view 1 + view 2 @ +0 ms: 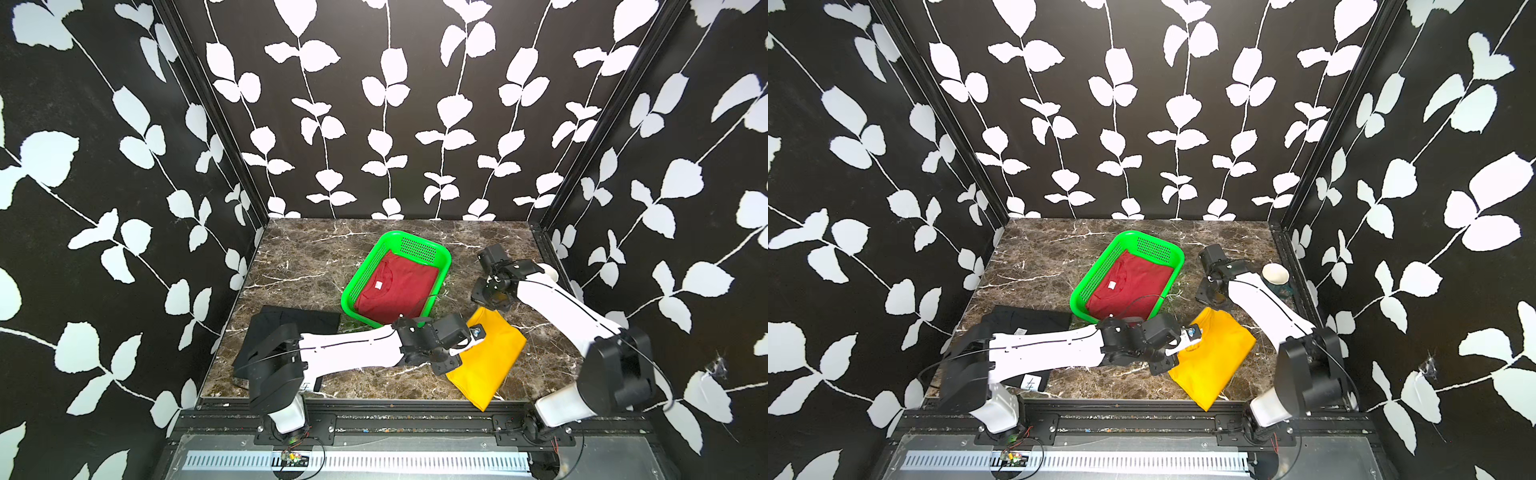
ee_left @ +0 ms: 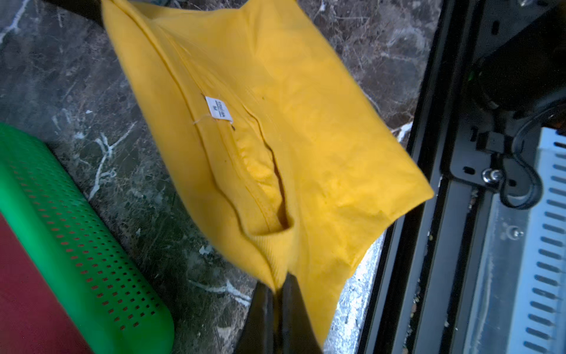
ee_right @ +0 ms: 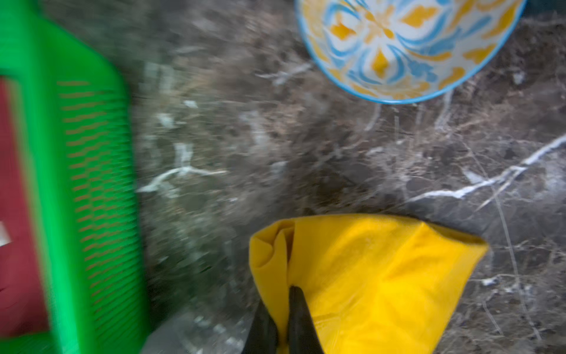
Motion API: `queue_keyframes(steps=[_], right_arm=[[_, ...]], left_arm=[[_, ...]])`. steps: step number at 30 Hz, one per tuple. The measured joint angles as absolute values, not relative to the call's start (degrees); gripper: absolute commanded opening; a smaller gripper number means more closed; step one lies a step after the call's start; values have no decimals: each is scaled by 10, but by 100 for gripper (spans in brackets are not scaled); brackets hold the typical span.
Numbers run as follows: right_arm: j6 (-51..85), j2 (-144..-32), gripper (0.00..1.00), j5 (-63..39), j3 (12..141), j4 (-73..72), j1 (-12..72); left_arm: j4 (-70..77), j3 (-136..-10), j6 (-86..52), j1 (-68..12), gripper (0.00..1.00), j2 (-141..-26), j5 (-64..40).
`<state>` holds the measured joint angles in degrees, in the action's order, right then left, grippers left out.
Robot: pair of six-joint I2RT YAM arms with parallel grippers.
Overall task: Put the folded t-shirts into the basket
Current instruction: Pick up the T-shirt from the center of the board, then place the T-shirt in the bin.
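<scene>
Left fingers (image 2: 260, 312) and right fingers (image 3: 298, 312) pinch the yellow shirt (image 1: 494, 357) (shirt 2 of 3); next: lift level into basket (image 1: 415, 249).

The dark marble-patterned tabletop (image 1: 299, 266) carries a green perforated basket (image 1: 417, 251) near its middle, a folded black t-shirt (image 1: 307, 318) at the front left and a small patterned bowl (image 1: 1275, 274) by the right edge. A yellow t-shirt (image 1: 492, 357) sits front right, partly raised, one corner past the front edge.
</scene>
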<state>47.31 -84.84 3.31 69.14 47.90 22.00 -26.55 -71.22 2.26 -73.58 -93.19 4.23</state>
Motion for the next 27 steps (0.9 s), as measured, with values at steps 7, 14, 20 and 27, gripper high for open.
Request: queue_keyframes(steps=[7,14,20,27], right_arm=[[484,-839,0,48,800,499,262],[489,-855,0,70,933,546,296],[472,-914,0,119,1082,576,339],[463,-1048,0,141,1221,602,346]], left_arm=[[-292,-710,-6,-736,0,-850,68],[-332,-712,-39,-706,0,-773,87],[-350,-715,-49,-644,0,-710,69],[-349,-714,-48,-540,0,-697,27]])
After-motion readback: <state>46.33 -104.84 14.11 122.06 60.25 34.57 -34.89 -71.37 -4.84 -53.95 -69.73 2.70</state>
